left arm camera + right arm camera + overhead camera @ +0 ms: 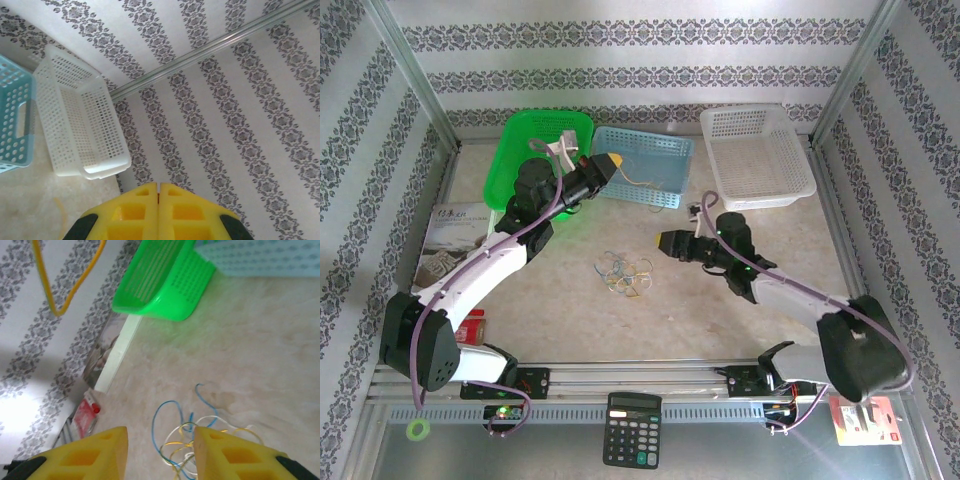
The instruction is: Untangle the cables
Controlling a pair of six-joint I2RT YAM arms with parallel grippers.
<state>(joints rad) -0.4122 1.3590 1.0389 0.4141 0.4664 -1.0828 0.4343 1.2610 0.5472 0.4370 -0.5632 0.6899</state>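
Right wrist: right hand (160, 436) half-open, empty, above cables (187, 432); left hand (609, 162) out of view, its yellow cable (56, 313) hanging in at the top. Risk: closing snags several strands together.

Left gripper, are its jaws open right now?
No, the left gripper has its yellow fingers pressed together, only a thin seam between them.

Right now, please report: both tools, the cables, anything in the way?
Left tool shut, one yellow cable hanging from it. Right tool open, aimed at the tangle on the table. Nothing between them.
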